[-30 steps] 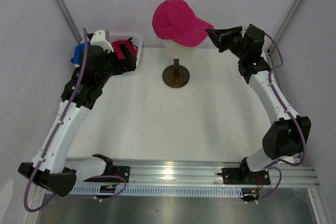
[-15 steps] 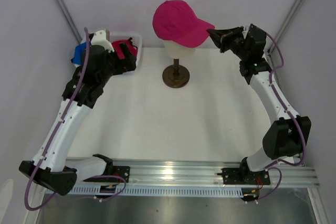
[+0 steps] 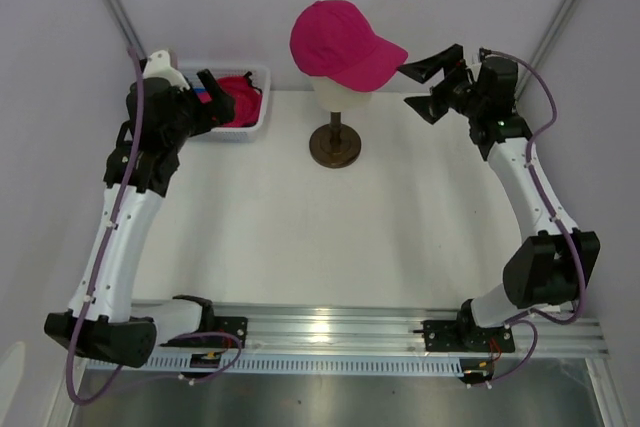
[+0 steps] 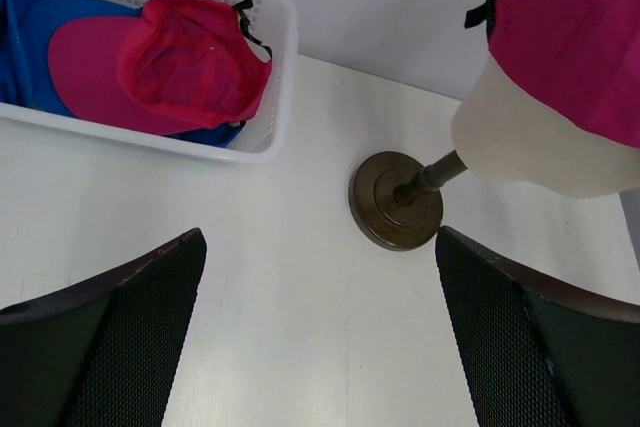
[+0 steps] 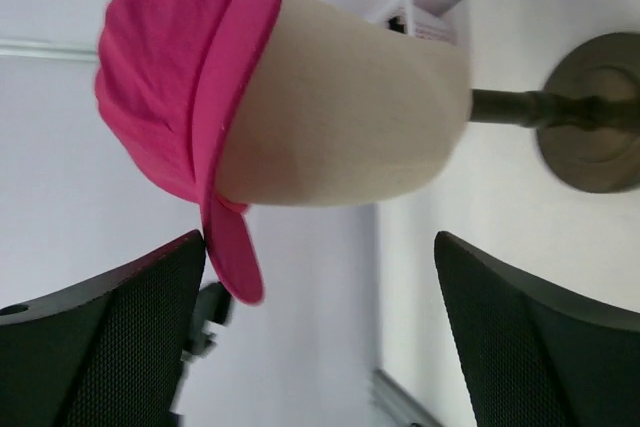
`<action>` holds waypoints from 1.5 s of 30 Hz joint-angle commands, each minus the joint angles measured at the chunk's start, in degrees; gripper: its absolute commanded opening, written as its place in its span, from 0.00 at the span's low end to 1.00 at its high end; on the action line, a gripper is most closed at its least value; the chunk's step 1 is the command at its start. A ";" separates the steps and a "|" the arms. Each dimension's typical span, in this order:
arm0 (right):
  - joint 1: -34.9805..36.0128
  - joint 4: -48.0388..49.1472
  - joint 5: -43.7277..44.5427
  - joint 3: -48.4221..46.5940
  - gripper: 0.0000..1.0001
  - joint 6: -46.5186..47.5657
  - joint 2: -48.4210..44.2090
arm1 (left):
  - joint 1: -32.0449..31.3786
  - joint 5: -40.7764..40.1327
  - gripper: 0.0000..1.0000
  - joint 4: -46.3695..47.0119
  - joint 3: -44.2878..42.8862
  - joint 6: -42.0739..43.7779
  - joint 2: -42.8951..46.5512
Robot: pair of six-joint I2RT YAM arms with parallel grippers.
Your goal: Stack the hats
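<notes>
One magenta hat (image 3: 340, 42) sits on the cream mannequin head (image 3: 340, 97), brim pointing right. My right gripper (image 3: 410, 87) is open just right of the brim tip; in the right wrist view the brim (image 5: 230, 247) hangs beside one finger, not gripped. A second magenta hat (image 4: 190, 62) lies upside down in the white basket (image 4: 280, 67) on top of blue hats (image 4: 40, 17). My left gripper (image 3: 218, 97) hovers open at the basket's near side, and in its wrist view the left gripper (image 4: 320, 247) has nothing between its fingers.
The mannequin head stands on a dark round base (image 3: 335, 147) at the back middle of the white table. The basket sits in the back left corner. Grey walls close in behind and on both sides.
My right gripper has opened off the magenta hat's brim and drawn back slightly to the right. My left arm has shifted slightly to the left at the basket.
</notes>
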State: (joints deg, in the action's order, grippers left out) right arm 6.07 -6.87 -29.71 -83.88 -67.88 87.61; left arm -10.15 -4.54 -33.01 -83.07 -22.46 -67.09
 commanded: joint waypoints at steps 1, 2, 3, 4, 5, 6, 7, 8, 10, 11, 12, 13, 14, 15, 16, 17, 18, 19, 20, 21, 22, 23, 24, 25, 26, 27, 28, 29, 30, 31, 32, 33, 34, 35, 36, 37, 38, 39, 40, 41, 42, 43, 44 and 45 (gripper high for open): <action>-1.41 -11.28 -4.21 -1.47 0.99 18.09 -7.44 | 5.65 7.52 1.00 3.92 -0.43 -1.45 -3.20; -1.41 -13.23 -2.30 -0.33 0.99 22.22 -8.85 | 6.80 8.48 0.99 4.36 -0.95 -1.54 -4.35; -1.15 -14.12 -1.41 4.29 1.00 27.92 -12.52 | 7.94 11.36 1.00 5.32 -1.22 -1.80 -5.67; -1.14 -12.39 -0.96 7.90 1.00 29.37 -14.64 | 9.87 13.04 1.00 5.85 -1.57 -2.58 -8.64; -1.23 -9.76 -2.00 12.03 1.00 30.51 -17.10 | 10.93 14.54 0.99 6.38 -2.44 -2.94 -10.32; -1.14 -7.65 -2.36 15.98 0.99 31.13 -19.47 | 12.16 15.34 0.99 7.34 -3.84 -3.03 -12.08; -1.06 -4.58 -2.97 22.72 1.00 32.10 -23.76 | 12.70 14.21 1.00 7.52 -4.55 -2.60 -16.01; -0.97 -3.33 -2.98 25.49 0.99 32.54 -25.72 | 12.79 12.81 1.00 6.92 -7.17 -2.33 -18.14; -0.79 -3.23 -1.50 30.41 1.00 33.51 -30.28 | 13.40 8.78 0.99 3.84 -13.75 -1.80 -22.71; -0.79 -3.49 0.51 31.40 1.00 33.95 -31.44 | 13.75 7.88 0.99 3.23 -15.27 -1.54 -27.17; -0.70 -3.93 1.58 32.10 1.00 34.39 -32.50 | 14.02 7.35 1.00 2.61 -16.76 -1.28 -29.48; -0.70 -4.89 2.46 32.54 1.00 34.74 -33.81 | 14.54 6.91 0.99 1.30 -21.74 -1.10 -31.68; -0.70 -5.25 3.34 33.24 1.00 35.87 -34.26 | 14.90 6.65 1.00 1.03 -23.35 -0.75 -36.14; -0.70 -5.43 3.52 33.34 1.00 36.32 -34.44 | 15.07 6.64 0.99 0.67 -24.67 -0.22 -38.36; -0.70 -5.69 4.05 33.34 0.99 36.58 -34.44 | 15.42 5.77 0.99 -1.42 -30.34 0.13 -40.55; -0.62 -5.69 4.22 33.34 1.00 36.50 -34.09 | 15.60 2.11 0.99 -2.48 -32.31 -0.13 -42.58; -0.62 -5.52 4.31 33.34 0.99 36.41 -33.74 | 15.86 0.86 1.00 -3.10 -35.12 -0.30 -45.73; -0.62 -5.08 4.40 33.16 1.00 36.32 -33.30 | 16.74 -0.11 0.99 -3.28 -36.89 -0.39 -46.81; -0.53 -4.56 4.58 33.08 1.00 36.15 -32.43 | 17.27 -0.99 0.99 -3.02 -37.95 -0.13 -47.69; -0.44 -4.03 4.58 33.25 0.99 35.37 -31.90 | 17.88 -2.92 1.00 -2.76 -38.39 0.39 -48.57; -0.27 -2.81 4.40 33.25 1.00 35.01 -31.46 | 18.67 -4.15 0.99 -2.76 -38.92 1.88 -49.88; -0.09 -1.92 4.32 33.25 1.00 34.66 -30.41 | 18.94 -5.30 0.99 -1.97 -39.88 3.54 -50.33; 0.35 -1.22 4.23 33.43 0.99 34.05 -29.87 | 19.03 -8.44 1.00 -1.27 -39.72 5.39 -50.59; 0.70 0.09 4.23 33.34 0.99 33.69 -29.26 | 19.03 -10.21 1.00 -0.22 -39.63 10.02 -51.29; 0.88 0.54 4.49 33.25 1.00 33.25 -28.73 | 19.03 -11.62 1.00 0.92 -39.11 12.59 -51.73; 1.66 1.15 4.92 33.08 0.99 32.81 -27.77 | 19.03 -14.07 0.99 2.59 -39.01 17.40 -52.35; 2.19 1.34 6.41 33.08 0.99 32.55 -27.33 | 19.12 -15.05 0.99 3.21 -39.62 19.36 -54.27; 2.63 1.68 7.12 33.08 0.99 32.37 -26.97 | 19.20 -15.85 0.99 3.48 -40.06 21.03 -55.42; 2.98 2.73 7.74 33.16 1.00 31.76 -26.19 | 19.47 -16.12 1.00 3.57 -41.29 22.97 -56.65; 3.51 3.35 8.35 33.25 0.99 31.49 -25.74 | 19.56 -15.51 0.99 3.66 -42.69 24.64 -58.84; 3.60 3.97 8.27 33.16 0.99 31.40 -25.13 | 19.64 -15.07 1.00 3.92 -42.70 25.61 -59.99; 3.60 4.32 8.10 32.90 1.00 31.32 -24.34 | 19.73 -14.89 1.00 4.10 -44.18 27.01 -61.13; 3.69 4.15 8.01 31.59 1.00 31.40 -22.51 | 19.73 -14.71 0.99 4.10 -44.63 27.29 -62.27; 3.78 3.63 8.09 30.89 1.00 31.49 -21.53 | 19.82 -14.54 0.98 4.19 -45.16 27.47 -64.20; 3.95 2.75 8.27 29.92 1.00 31.75 -20.65 | 20.17 -14.36 0.97 4.27 -46.56 27.21 -65.00; 4.22 2.40 8.27 28.43 0.99 32.10 -18.81 | 20.52 -13.75 0.96 4.19 -47.01 26.94 -65.79; 4.39 1.96 8.36 27.81 1.00 32.37 -17.93 | 20.70 -13.40 0.93 4.10 -47.97 26.59 -67.19; 4.65 1.87 8.53 27.28 1.00 32.37 -17.13 | 21.22 -12.79 0.89 3.92 -49.28 26.07 -67.73; 5.18 1.86 8.53 26.58 1.00 32.37 -15.56 | 21.40 -11.47 0.86 4.10 -49.64 25.80 -68.17; 5.53 1.78 8.53 26.22 1.00 32.19 -14.85 | 21.58 -10.76 0.76 4.19 -50.17 25.28 -68.52; 5.88 1.60 8.88 25.87 1.00 32.19 -14.14 | 21.93 -9.89 0.69 4.27 -50.26 24.40 -68.53; 6.32 1.69 9.23 25.61 1.00 32.19 -13.53 | 22.10 -9.01 0.63 4.71 -50.09 23.96 -68.35; 7.20 1.78 9.50 25.34 0.99 31.93 -12.48 | 22.11 -8.13 0.50 5.06 -49.91 23.60 -68.09; 7.64 1.95 9.93 25.17 1.00 31.84 -12.03 | 22.11 -8.03 0.44 5.41 -49.74 22.99 -67.65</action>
State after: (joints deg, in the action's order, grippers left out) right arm 12.08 -6.09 -21.39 -55.86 -36.01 74.35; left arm 10.87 -15.11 -30.28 -129.03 1.21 -136.88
